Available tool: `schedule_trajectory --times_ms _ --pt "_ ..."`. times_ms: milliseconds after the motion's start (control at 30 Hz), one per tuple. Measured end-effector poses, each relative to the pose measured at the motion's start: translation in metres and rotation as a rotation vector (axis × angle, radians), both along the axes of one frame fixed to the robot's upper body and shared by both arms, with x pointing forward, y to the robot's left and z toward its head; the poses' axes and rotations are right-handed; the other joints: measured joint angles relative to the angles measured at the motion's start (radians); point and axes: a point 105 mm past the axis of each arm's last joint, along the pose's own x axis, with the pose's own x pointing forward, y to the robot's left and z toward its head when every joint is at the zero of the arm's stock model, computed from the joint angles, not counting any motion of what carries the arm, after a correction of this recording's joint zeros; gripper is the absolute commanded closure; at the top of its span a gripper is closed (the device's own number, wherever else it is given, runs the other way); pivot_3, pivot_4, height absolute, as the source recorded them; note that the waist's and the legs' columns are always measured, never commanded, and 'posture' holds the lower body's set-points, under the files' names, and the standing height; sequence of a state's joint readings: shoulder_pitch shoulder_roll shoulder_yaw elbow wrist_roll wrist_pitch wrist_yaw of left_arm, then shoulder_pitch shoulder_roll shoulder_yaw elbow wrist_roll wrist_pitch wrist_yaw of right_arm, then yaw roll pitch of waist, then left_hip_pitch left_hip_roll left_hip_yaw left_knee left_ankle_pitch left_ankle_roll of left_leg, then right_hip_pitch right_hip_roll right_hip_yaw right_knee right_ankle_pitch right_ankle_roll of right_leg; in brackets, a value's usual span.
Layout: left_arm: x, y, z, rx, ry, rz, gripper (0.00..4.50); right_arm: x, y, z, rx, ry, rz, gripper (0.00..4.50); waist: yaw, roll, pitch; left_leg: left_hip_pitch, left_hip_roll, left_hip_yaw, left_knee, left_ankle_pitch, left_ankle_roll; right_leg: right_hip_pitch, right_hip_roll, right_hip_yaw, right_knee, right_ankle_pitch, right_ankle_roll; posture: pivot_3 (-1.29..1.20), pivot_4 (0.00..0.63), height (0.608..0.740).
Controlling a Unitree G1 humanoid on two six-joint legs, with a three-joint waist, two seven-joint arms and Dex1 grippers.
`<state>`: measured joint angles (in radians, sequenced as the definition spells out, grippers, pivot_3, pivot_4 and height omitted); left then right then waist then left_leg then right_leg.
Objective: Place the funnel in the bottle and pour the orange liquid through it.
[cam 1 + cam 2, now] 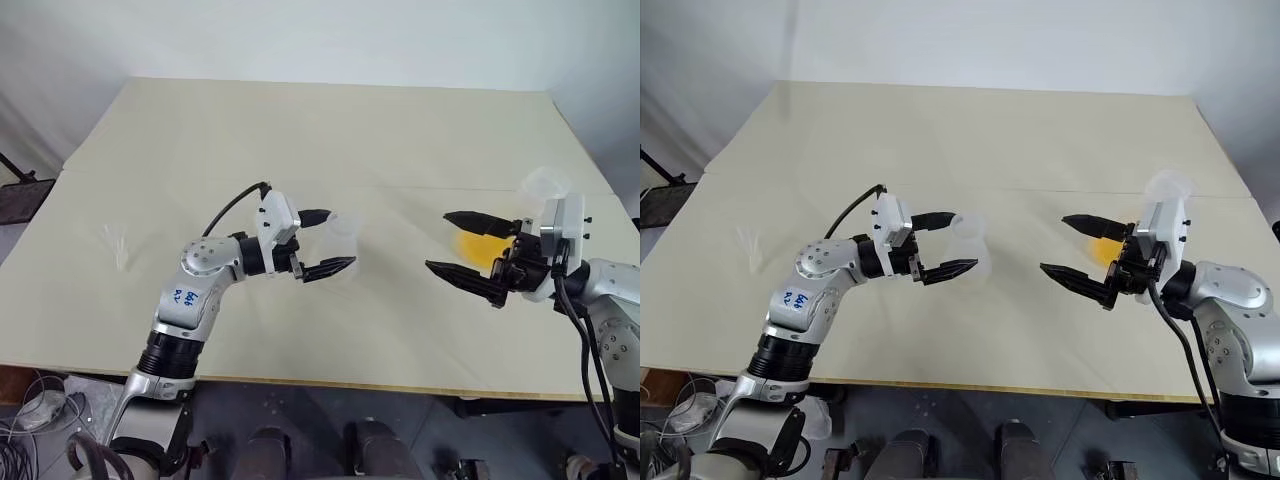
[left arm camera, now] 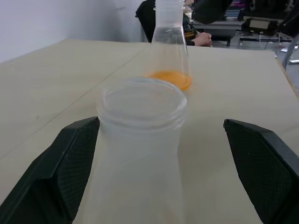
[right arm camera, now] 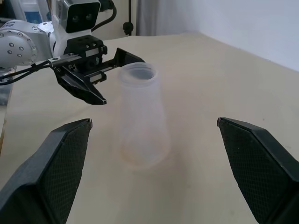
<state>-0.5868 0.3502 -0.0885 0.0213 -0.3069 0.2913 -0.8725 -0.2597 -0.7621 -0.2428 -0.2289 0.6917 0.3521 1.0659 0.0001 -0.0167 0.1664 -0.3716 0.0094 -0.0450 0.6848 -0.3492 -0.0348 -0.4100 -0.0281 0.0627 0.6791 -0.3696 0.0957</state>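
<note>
Bottle point(image 3: 140, 121) upright between spread left fingers point(image 1: 335, 266) — untouched.

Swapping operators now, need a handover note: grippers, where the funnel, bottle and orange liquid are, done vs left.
Left gripper: open, fingers either side of the bottle's neck, not gripping.
Right gripper: open, holding nothing, close to the orange liquid.
Bottle: upright mid-table, mouth empty.
Funnel: faint, on the table far to the robot's left, apart from both grippers.
Orange liquid: in the bottom of a clear flask standing on the table.
Done: nothing yet.
Left: fetch funnel, seat it in bottle, pour.
</note>
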Motion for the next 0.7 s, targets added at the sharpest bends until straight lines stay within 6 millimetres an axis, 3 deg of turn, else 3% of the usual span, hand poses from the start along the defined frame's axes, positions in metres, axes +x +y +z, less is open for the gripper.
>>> schedule_trajectory --times_ms 133,233,367,700 --pt "0.007 0.002 -0.001 -0.031 0.022 0.028 0.01 0.0 0.0 0.0 0.002 0.0 0.0 0.0 -0.001 0.0 0.0 0.0 0.0 0.0 0.0 0.0 0.0 0.0 0.0 0.0 0.0 0.0 0.0 0.0 0.15 0.74" --pt "0.012 0.005 0.009 -0.075 0.037 0.041 0.01 0.0 0.001 -0.001 0.012 0.0 -0.001 0.0 -0.002 0.0 0.0 0.0 0.0 0.0 0.0 0.0 0.0 0.0 0.0 0.0 0.0 0.0 0.0 0.0 0.15 0.74" --pt "0.008 0.009 0.015 -0.117 0.083 0.017 0.01 0.001 0.001 -0.002 0.019 0.004 -0.006 0.0 -0.001 0.0 0.0 0.0 0.0 0.0 0.0 0.0 0.0 0.0 0.0 0.0 0.001 0.0 0.0 0.0 0.15 0.74" --pt "0.013 0.03 0.018 -0.066 0.056 0.044 0.01 0.001 0.001 -0.004 0.021 0.006 -0.011 0.0 -0.002 0.0 0.0 0.0 0.0 0.0 0.0 0.0 0.0 0.0 0.0 0.0 0.0 0.0 0.0 0.0 0.15 0.74"
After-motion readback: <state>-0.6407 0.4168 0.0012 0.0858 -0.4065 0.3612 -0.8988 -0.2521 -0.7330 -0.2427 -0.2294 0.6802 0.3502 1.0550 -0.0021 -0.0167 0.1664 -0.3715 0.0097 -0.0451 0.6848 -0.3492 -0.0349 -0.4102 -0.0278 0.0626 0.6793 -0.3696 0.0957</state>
